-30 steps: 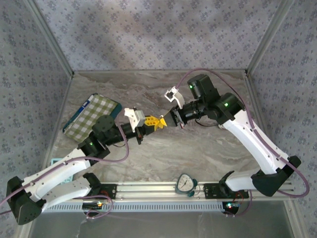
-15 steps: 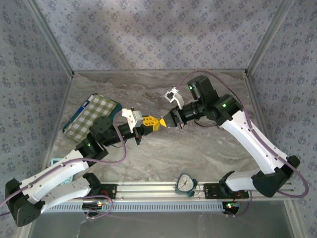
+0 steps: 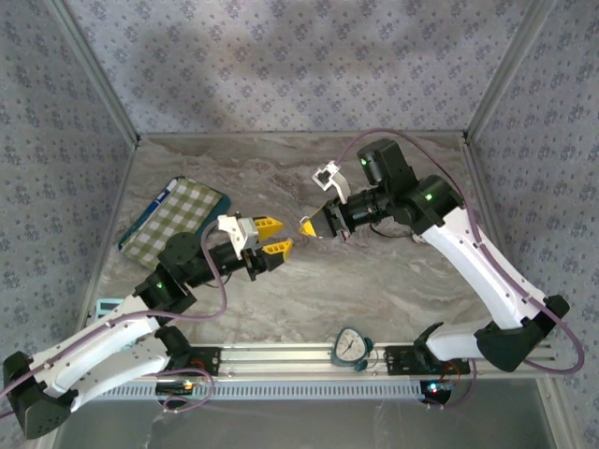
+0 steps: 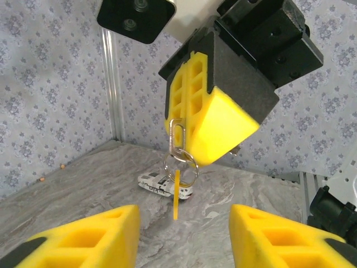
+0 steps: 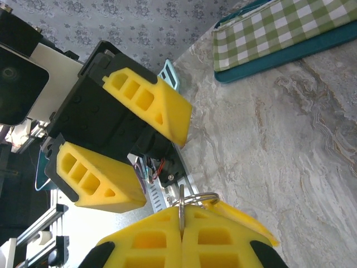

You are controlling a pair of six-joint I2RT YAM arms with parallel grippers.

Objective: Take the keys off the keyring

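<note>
My right gripper [image 3: 307, 227] hangs above the middle of the table, shut on a link of the metal keyring [image 4: 179, 152]. A thin yellow key [image 4: 177, 195] dangles from the ring, seen edge-on. In the right wrist view the ring [image 5: 202, 197] pokes out of the closed right gripper [image 5: 182, 233], with the yellow key [image 5: 245, 220] lying beside it. My left gripper [image 3: 270, 237] stands open a short way to the left, facing the ring. Its fingers [image 4: 83, 237] spread wide below the key without touching it. The open left gripper [image 5: 164, 166] is empty.
A green-and-white checked pouch [image 3: 173, 215] lies at the left of the marble table [image 3: 393, 281]. A small white printed thing rests on the table well beyond the ring. A round timer [image 3: 351, 346] sits on the front rail.
My left gripper, which was up against the right gripper's tips, has pulled back to the left and opened. The right gripper keeps the ring and has hardly moved.
</note>
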